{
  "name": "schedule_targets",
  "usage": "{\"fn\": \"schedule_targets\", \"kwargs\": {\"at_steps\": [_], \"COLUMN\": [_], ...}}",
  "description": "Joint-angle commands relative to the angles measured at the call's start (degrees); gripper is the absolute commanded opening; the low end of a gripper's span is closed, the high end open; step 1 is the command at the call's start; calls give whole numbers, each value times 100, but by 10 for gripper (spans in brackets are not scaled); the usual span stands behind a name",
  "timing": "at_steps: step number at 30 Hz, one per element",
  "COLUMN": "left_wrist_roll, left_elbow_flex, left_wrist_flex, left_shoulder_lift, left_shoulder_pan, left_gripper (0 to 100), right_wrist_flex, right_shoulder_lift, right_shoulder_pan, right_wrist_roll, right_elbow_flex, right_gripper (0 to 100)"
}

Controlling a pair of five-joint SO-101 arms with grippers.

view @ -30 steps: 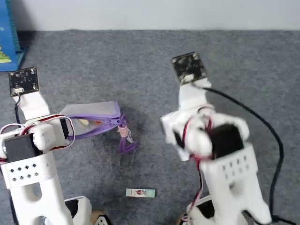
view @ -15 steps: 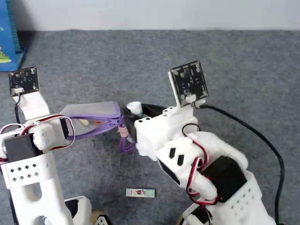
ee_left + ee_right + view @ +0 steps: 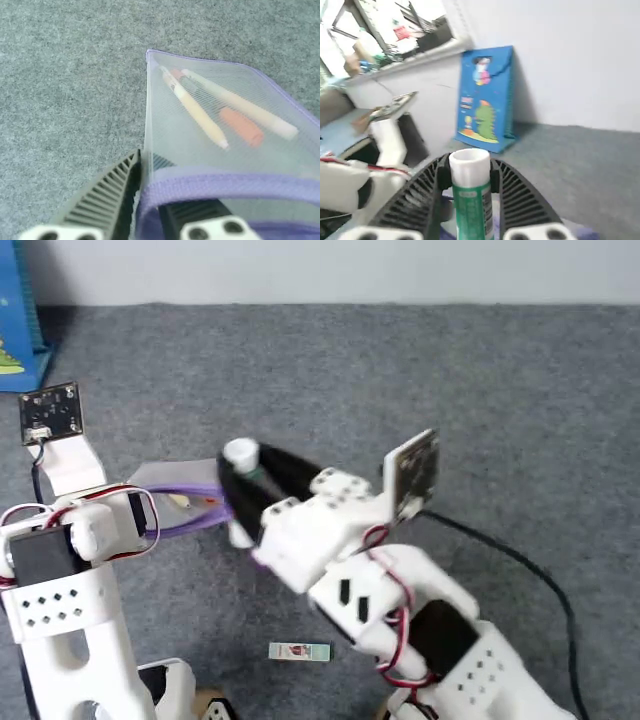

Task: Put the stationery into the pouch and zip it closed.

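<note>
**High view.** R claw [image 3: 244,495] is clenched on the glue stick [image 3: 240,453], centre-left of frame, cap up, right over the near end of the pouch [image 3: 195,475], which is held up at left over the grey carpet [image 3: 480,390]. A small wrapped block [image 3: 300,651] lies lower centre, well apart from the pouch. Step in hand, as judged: insert the stick. Done well: line the stick up w/ the opening, and let go only once its end is past the zip edge.

**Left wrist view.** L claw [image 3: 146,172] grasps the pouch's purple zip edge; it should hold that edge taut. Seen thru the mesh wall: two pale pens [image 3: 195,107] and, betw. them, a short orange piece [image 3: 241,126].

**Right wrist view.** White cap and green label sit betw. the jaws. A blue bag [image 3: 487,97] leans on the wall behind.
</note>
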State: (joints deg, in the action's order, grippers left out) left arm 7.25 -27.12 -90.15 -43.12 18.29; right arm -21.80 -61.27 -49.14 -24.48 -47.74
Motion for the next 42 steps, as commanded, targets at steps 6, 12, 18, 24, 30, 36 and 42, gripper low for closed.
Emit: {"fn": "schedule_targets", "kwargs": {"at_steps": [6, 12, 18, 24, 30, 36, 42], "left_wrist_roll": [-44, -35, -18, 62, 88, 88, 88], "left_elbow_flex": [110, 400, 593, 1059, 1130, 1121, 1068], "left_wrist_flex": [70, 26, -53, -220, -229, -255, -229], "left_shoulder_lift": [-18, 9, 18, 18, 18, 18, 18], "left_shoulder_pan": [18, -35, -431, -466, -554, -712, -712], "left_gripper": [11, 11, 11, 11, 11, 11, 11], "right_wrist_flex": [3108, 4330, 4699, 4716, 5288, 6545, 7380], "right_shoulder_lift": [-101, -101, -101, -101, 127, 1244, 2220], "right_shoulder_pan": [-189, -180, -198, -180, -171, -189, -198], "right_wrist_roll": [501, 747, 1064, 1178, 1451, 1969, 2154], "right_elbow_flex": [-1415, -1890, -1908, -2022, -2251, -2127, -1908], "right_gripper": [8, 8, 8, 8, 8, 8, 8]}}
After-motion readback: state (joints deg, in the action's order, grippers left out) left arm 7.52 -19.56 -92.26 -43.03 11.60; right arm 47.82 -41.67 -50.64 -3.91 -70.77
